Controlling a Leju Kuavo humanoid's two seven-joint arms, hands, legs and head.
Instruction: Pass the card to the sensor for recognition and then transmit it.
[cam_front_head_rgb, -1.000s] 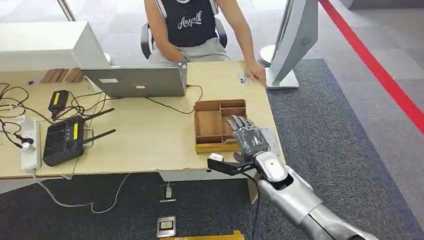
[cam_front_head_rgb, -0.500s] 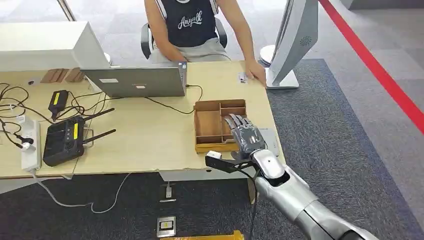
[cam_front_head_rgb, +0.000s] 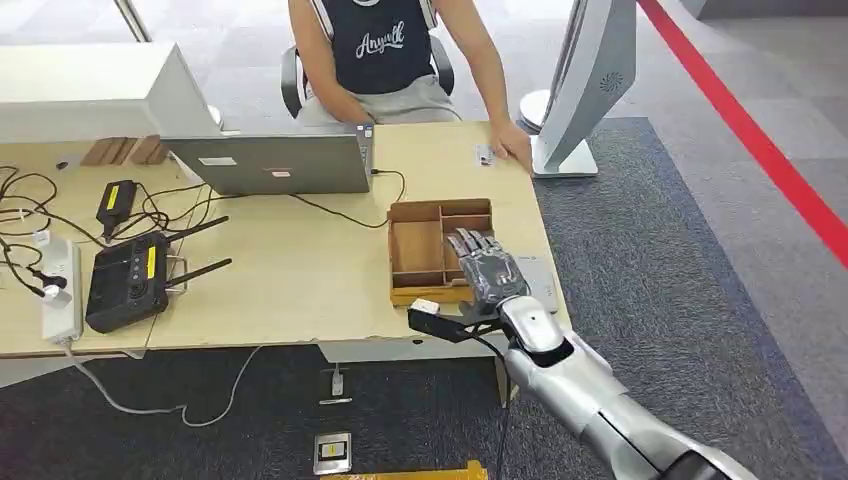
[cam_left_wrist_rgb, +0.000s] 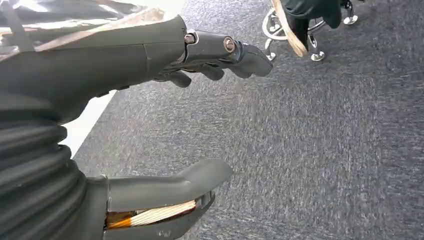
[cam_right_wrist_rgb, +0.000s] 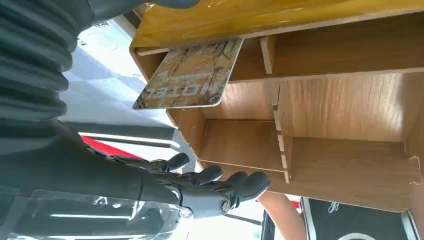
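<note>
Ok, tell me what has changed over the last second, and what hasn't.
The right hand has crept forward and a little to the left over the wooden tray, its fingers now reaching further above the compartments. It has taken hold of nothing. The card leans in a compartment, untouched. The tray, the laptop and the person's hand stayed put.

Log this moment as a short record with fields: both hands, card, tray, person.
right hand: over the wooden tray, fingers apart, holding nothing
left hand: above grey carpet, holding nothing
card: marked HOTEL, leaning in a tray compartment, untouched
person: seated across the table, one hand resting on it
</note>
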